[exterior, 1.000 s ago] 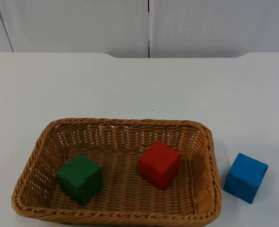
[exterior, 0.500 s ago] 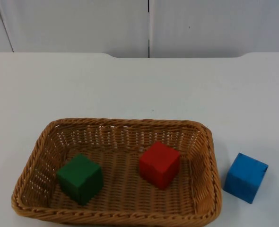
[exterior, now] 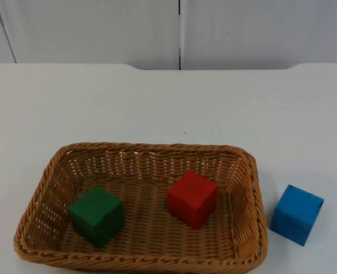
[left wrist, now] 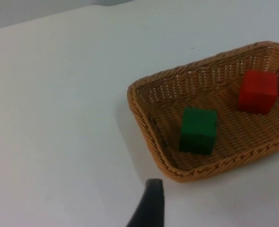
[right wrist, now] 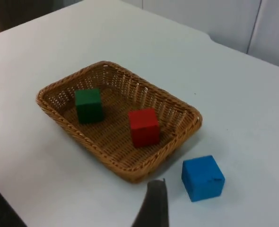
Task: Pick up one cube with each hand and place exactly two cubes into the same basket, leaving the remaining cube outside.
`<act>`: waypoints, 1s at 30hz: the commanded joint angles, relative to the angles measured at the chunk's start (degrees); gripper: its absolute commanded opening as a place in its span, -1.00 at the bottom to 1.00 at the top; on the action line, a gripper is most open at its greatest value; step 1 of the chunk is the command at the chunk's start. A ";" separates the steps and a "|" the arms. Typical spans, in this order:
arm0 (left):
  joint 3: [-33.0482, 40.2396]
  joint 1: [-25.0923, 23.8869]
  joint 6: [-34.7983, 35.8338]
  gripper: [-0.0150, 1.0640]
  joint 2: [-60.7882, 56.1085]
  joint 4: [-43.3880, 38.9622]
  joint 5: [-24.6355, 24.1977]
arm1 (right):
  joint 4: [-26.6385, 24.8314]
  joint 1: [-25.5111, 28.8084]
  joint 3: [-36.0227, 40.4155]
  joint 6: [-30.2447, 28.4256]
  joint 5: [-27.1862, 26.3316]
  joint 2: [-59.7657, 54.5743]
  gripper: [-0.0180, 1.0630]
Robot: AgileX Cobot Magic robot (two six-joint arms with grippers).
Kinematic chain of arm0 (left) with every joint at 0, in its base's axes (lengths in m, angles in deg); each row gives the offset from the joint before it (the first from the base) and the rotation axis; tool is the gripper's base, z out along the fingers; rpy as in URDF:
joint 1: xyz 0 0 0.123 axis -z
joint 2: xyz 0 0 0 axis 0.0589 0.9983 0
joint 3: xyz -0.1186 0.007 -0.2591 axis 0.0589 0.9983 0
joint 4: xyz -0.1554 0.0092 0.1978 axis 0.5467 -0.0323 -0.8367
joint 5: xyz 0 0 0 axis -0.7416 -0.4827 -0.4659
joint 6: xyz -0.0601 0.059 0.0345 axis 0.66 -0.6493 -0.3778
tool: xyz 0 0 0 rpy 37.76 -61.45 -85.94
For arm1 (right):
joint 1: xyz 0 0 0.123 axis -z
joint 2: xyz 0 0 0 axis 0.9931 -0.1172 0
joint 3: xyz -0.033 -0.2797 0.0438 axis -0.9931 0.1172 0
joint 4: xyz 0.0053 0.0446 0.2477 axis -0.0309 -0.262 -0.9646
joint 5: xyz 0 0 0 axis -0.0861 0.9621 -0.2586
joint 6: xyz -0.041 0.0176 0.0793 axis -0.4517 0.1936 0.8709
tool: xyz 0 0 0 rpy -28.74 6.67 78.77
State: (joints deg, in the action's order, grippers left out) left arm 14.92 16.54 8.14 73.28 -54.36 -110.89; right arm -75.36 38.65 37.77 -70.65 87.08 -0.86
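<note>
White desk (exterior: 168,103) runs back to a grey wall (exterior: 100,28), and on it sits a woven basket (exterior: 143,151) with its long axis across the top view. Inside lie a green cube (exterior: 97,215) toward the left end and a red cube (exterior: 192,198) right of the middle, well apart, each turned a little askew. A blue cube (exterior: 296,214) stands on the desk just beside the basket's right end, apart from its rim. It appears in the top and right wrist views. Both arms are held high and back from the basket, each looking down on it. Only one dark fingertip of the left pincer (left wrist: 149,208) and of the right pincer (right wrist: 153,205) shows, so I cannot tell whether either is released or clenched.
</note>
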 commanded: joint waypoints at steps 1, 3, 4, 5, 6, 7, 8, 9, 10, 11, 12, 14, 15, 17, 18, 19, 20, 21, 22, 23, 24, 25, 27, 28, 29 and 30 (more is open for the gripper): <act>0.14 0.01 0.52 0.45 -0.12 0.27 0.82 | 0.41 -0.05 0.22 0.93 2.70 1.91 0.31; 0.51 0.01 0.52 0.45 -0.12 0.39 1.47 | 0.15 -0.05 0.22 0.93 4.38 1.91 0.31; 0.62 0.01 0.52 0.45 -0.12 0.55 1.60 | -0.15 -0.16 0.45 0.93 4.65 1.91 0.31; 0.62 0.01 0.52 0.45 -0.12 0.55 1.60 | -0.15 -0.16 0.45 0.93 4.65 1.91 0.31; 0.62 0.01 0.52 0.45 -0.12 0.70 1.60 | -0.28 -0.30 0.85 0.93 4.48 1.91 0.31; 0.62 0.01 0.52 0.45 -0.12 0.70 1.60 | -0.28 -0.30 1.11 0.93 4.48 1.91 0.31; 0.62 0.01 0.52 0.45 -0.12 0.84 1.69 | -0.38 -0.30 1.66 0.93 4.48 1.91 0.31; 0.62 0.01 0.52 0.45 -0.12 0.97 1.69 | -0.38 -0.30 2.50 0.82 4.38 1.91 0.31; 0.62 0.01 0.52 0.45 -0.12 0.97 1.69 | -0.38 -0.30 2.50 0.82 4.38 1.91 0.31; 0.62 0.01 0.52 0.45 -0.12 0.95 1.85 | -0.38 -0.30 3.46 0.82 3.61 1.91 0.31; 0.74 0.01 0.52 0.45 -0.12 1.03 1.83 | -0.38 -0.30 3.48 0.67 3.52 1.91 0.31; 0.74 0.01 0.52 0.45 -0.12 1.36 1.97 | -0.38 -0.30 3.48 0.67 3.52 1.91 0.31; 0.74 0.01 0.52 0.45 -0.12 1.36 1.97 | -0.38 -0.30 3.48 0.67 3.52 1.91 0.31; 0.74 0.01 0.52 0.45 -0.12 1.42 2.29 | -0.38 -0.30 3.47 -0.04 3.52 1.91 0.31; 0.74 0.01 0.52 0.45 -0.12 1.42 2.72 | -0.38 -0.30 3.47 -0.35 3.52 1.91 0.31; 0.74 0.01 0.52 0.45 -0.12 1.42 3.18 | -0.38 -0.30 3.47 -0.45 3.52 1.91 0.31; 0.74 0.01 0.52 0.45 -0.12 1.42 3.84 | -0.38 -0.30 3.47 -0.45 3.52 1.91 0.31; 0.74 0.01 0.52 0.45 -0.12 1.42 3.84 | -0.38 -0.30 3.47 -0.45 3.52 1.91 0.31; 0.74 0.01 0.52 0.45 -0.12 1.42 4.41 | -0.38 -0.30 3.47 -0.45 3.52 1.91 0.31; 0.74 0.01 0.52 0.45 -0.12 1.42 4.56 | -0.38 -0.30 3.47 -0.45 3.52 1.91 0.31; 0.74 0.01 0.52 0.45 -0.12 1.42 4.56 | -0.38 -0.30 3.47 -0.45 3.52 1.91 0.31; 0.74 0.01 0.52 0.45 -0.12 1.57 4.09 | -0.38 -0.30 3.47 -0.45 3.52 1.91 0.31; 0.74 0.01 0.52 0.45 -0.12 1.57 3.14 | -0.38 -0.30 3.47 -0.45 3.52 1.91 0.31; 0.74 0.01 0.52 0.45 -0.12 1.57 1.71 | -0.38 -0.30 3.47 -0.45 3.52 1.91 0.31; 0.74 0.01 0.52 0.45 -0.12 1.57 1.81 | -0.27 -0.30 3.47 -0.45 3.52 1.91 0.31; 0.74 0.01 0.52 0.45 -0.12 1.57 1.81 | -0.13 -0.30 3.47 -0.45 3.52 1.91 0.31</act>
State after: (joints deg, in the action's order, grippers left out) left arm 15.29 16.54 8.14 73.28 -53.52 -108.52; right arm -75.53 38.52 41.16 -70.53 91.06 0.89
